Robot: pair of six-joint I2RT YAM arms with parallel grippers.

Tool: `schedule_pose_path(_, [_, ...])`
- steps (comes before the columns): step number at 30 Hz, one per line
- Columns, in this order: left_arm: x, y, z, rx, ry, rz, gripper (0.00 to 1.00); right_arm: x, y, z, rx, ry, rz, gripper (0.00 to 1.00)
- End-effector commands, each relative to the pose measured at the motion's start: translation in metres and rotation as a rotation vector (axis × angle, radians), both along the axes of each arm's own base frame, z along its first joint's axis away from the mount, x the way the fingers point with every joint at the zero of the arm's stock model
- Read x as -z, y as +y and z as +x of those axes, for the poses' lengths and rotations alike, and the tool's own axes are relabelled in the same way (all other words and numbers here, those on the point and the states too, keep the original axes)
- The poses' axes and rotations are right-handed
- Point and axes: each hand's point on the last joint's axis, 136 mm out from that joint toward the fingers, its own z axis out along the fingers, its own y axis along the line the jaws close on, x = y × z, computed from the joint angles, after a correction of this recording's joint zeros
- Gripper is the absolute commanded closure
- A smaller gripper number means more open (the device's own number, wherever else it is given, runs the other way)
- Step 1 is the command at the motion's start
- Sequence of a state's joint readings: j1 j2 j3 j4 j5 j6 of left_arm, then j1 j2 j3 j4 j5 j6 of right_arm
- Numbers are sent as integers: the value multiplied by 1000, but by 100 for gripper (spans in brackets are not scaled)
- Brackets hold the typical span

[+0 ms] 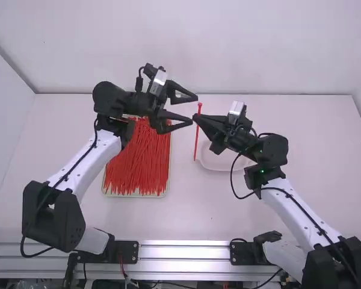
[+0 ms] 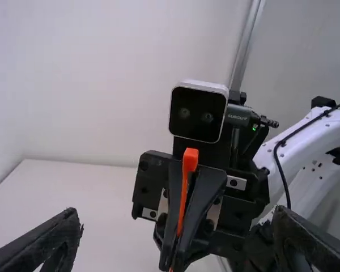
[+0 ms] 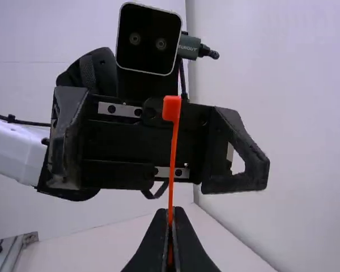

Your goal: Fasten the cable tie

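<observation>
A red cable tie stands upright above the table, its square head on top and its tail pointing down. My right gripper is shut on the strap just below the head; its own wrist view shows the tie rising from between the closed fingers. My left gripper is open wide and faces the tie's head from the left, one finger behind and one in front of it, not touching. In the left wrist view the tie is seen clamped in the right gripper.
A tray piled with several loose red cable ties lies under the left arm. A shallow clear dish sits on the table below the right gripper. Open white table lies to the right and front.
</observation>
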State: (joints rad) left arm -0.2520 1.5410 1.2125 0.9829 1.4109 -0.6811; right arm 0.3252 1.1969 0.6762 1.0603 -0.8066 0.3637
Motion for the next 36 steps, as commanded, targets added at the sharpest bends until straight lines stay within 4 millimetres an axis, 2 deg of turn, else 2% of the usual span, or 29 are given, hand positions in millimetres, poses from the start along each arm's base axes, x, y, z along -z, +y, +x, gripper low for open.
schedule_pose_path(1, [-8, -6, -6, 20, -41, -6, 14, -11, 2, -2, -16, -26, 8, 100])
schedule_pose_path(6, [-4, -14, -6, 23, -35, -7, 25, -11, 8, -6, -35, -23, 9, 100])
schedule_pose_path(13, [-6, -12, -4, 13, -28, -10, 39, -11, 8, -7, -37, -23, 9, 100])
schedule_pose_path(15, [-8, -14, -6, 19, -29, -10, 50, -11, 9, -7, -39, -23, 9, 100])
schedule_pose_path(29, [-10, -12, -2, -1, -22, -19, 52, -9, 4, -3, -25, -16, 2, 100])
schedule_pose_path(31, [-10, -14, -3, 0, -22, -20, 55, -8, 4, -4, -33, -20, -3, 100])
schedule_pose_path(32, [-11, -14, -2, -2, -21, -22, 64, -9, 3, -4, -33, -23, -4, 100])
schedule_pose_path(33, [-11, -14, -2, -5, -20, -24, 79, -9, 2, -3, -31, -22, -4, 100])
schedule_pose_path(34, [-12, -14, 0, -11, -15, -26, 86, -8, 2, -3, -30, -18, -5, 100])
schedule_pose_path(36, [-12, -13, 2, -23, -4, -29, 87, -8, 2, -3, -29, -19, -5, 100])
